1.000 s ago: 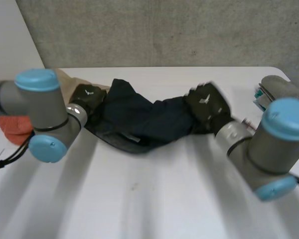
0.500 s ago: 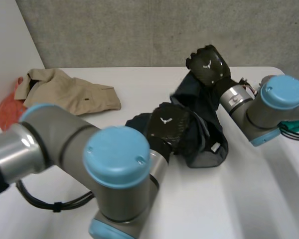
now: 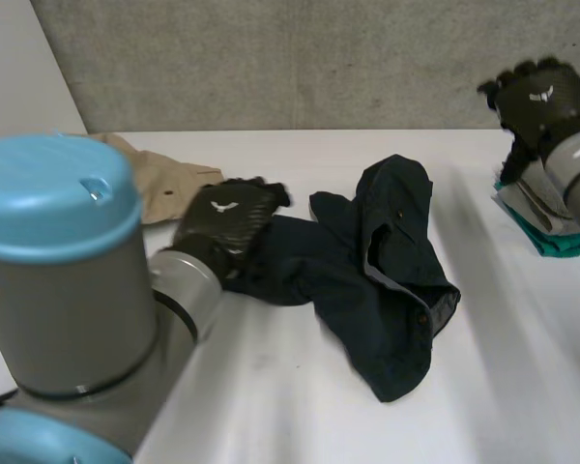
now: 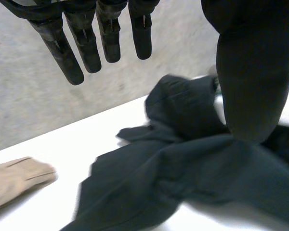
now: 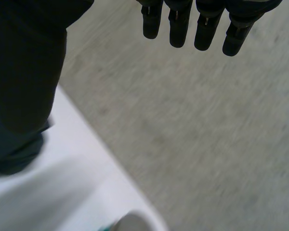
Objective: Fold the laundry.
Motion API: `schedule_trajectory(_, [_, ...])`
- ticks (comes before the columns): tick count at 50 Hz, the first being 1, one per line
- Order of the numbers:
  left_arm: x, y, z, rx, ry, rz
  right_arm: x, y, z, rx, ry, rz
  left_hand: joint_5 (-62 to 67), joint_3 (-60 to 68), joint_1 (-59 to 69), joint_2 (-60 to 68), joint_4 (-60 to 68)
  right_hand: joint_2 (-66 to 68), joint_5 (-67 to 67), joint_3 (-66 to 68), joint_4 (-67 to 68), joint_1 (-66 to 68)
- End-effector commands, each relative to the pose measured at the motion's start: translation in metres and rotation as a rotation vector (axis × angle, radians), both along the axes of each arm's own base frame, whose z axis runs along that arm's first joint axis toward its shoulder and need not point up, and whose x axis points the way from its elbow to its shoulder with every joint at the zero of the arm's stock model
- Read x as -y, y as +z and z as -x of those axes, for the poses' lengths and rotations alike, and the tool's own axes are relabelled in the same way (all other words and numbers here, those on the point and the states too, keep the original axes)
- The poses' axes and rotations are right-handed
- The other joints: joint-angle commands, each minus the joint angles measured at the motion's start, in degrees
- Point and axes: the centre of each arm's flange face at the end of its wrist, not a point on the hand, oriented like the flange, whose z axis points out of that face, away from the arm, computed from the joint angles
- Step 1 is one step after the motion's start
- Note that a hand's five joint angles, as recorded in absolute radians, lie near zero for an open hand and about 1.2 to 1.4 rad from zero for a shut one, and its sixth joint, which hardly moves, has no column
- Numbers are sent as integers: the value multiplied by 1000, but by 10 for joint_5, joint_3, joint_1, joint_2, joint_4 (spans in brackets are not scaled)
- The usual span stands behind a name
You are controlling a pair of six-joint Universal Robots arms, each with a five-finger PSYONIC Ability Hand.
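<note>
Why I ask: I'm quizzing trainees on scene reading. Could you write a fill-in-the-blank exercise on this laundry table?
1. The navy garment lies crumpled on the ___ table.
2. The left hand is by that garment's edge, next to the beige garment; its straight fingers grip ___.
3. The right hand, fingers straight too, is raised farther from the navy garment than the ___ hand.
Missing words: white; nothing; left.

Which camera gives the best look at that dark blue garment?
The head view: the whole dark blue garment lies crumpled on the white table. The left wrist view catches part of it beneath the left hand. The right wrist view faces the wall.
</note>
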Motion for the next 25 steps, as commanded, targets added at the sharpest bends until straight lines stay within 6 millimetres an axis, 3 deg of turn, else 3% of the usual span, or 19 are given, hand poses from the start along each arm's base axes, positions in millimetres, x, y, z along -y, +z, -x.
schedule_trajectory(1, [52, -18, -28, 212, 59, 81, -78, -15, -3, 62, -6, -350, 4, -7, -10, -5, -3, -19, -26, -17, -16, -25])
schedule_trajectory(7, [105, -66, -36, 312, -17, 87, -134, -48, -11, 187, 44, -651, 21, 10, 7, 12, 14, 14, 7, 16, 16, 8])
schedule_trajectory(13, [132, -102, -30, 350, -134, 65, -178, -75, -15, 232, 89, -781, 68, 57, 54, 59, 61, 31, 23, 33, 33, 24])
schedule_trajectory(22, [146, -129, -21, 359, -166, 41, -201, -104, -26, 315, 108, -758, 114, 102, 100, 104, 106, 44, 37, 46, 47, 38])
schedule_trajectory(25, [149, -131, -19, 354, -165, 52, -200, -109, -30, 311, 94, -743, 236, 225, 222, 227, 229, 48, 40, 50, 50, 41])
